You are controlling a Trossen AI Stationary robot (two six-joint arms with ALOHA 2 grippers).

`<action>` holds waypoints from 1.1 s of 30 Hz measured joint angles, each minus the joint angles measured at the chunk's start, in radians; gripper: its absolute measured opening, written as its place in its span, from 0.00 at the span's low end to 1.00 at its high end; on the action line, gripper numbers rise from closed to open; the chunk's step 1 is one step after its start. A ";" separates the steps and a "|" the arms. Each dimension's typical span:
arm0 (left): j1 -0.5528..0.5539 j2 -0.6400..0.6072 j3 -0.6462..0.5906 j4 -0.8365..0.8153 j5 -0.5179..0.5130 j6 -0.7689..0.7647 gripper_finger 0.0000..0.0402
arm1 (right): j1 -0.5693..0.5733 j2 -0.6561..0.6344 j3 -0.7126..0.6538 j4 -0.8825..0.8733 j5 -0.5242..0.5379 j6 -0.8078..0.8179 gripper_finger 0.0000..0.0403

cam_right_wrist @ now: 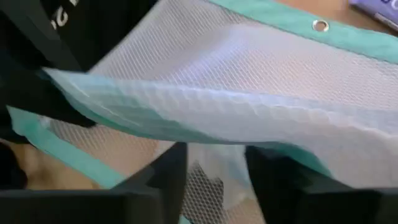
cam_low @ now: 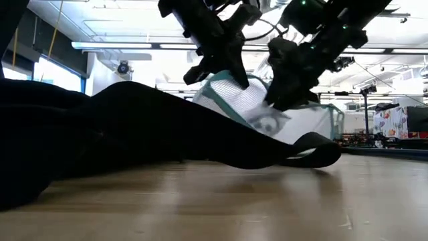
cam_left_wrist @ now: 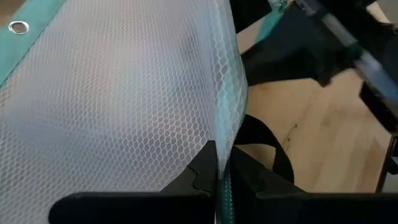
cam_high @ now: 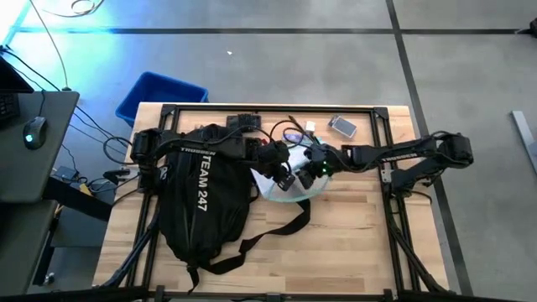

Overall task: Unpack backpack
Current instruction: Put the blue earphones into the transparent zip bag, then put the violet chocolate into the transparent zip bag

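Backpack [cam_high: 201,205] lies flat on the table's [cam_high: 352,252] left half, straps trailing toward 5 o'clock, mouth toward 2 o'clock.

At the mouth, left gripper [cam_left_wrist: 222,180] is pinched tight on the teal edge of a white mesh pouch [cam_high: 295,180], which sits fully out at table centre.

Right gripper [cam_right_wrist: 214,180], coming in from 3 o'clock, has its jaws parted around the pouch's other side; the mesh sags between the fingers, not clamped.

Farther off, at 12 o'clock, a small device [cam_high: 342,127] and cables [cam_high: 289,130] lie near the far edge.

Risks, as I judge them:
- One-sided hold: if the left lifts alone, the pouch may swing or slip.
- Mesh could snag on the right's fingers as they withdraw.
- A strap [cam_low: 314,152] lies under the pouch; dragging may tug the pack.
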 joint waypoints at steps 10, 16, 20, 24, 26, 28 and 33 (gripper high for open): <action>0.002 0.000 0.000 -0.048 -0.023 0.010 0.00 | 0.044 -0.090 0.000 0.014 -0.240 -0.082 0.60; 0.002 -0.001 0.000 -0.080 -0.037 0.028 0.00 | 0.084 -0.224 0.000 0.073 -0.428 -0.142 0.59; 0.002 -0.001 0.000 -0.107 -0.039 0.029 0.00 | 0.004 -0.300 0.001 0.053 -0.219 -0.200 0.57; 0.002 -0.001 0.000 -0.106 -0.039 0.029 0.00 | -0.178 -0.304 0.001 0.028 -0.130 -0.202 0.54; 0.002 -0.001 0.000 -0.105 -0.034 0.030 0.00 | -0.267 -0.274 0.001 0.026 -0.131 -0.195 0.53; 0.002 -0.001 0.000 -0.103 -0.018 0.037 0.00 | -0.346 -0.228 0.001 0.021 -0.148 -0.204 0.53; -0.002 -0.001 0.000 -0.101 0.005 0.054 0.00 | -0.470 -0.059 0.001 0.007 -0.192 -0.270 0.52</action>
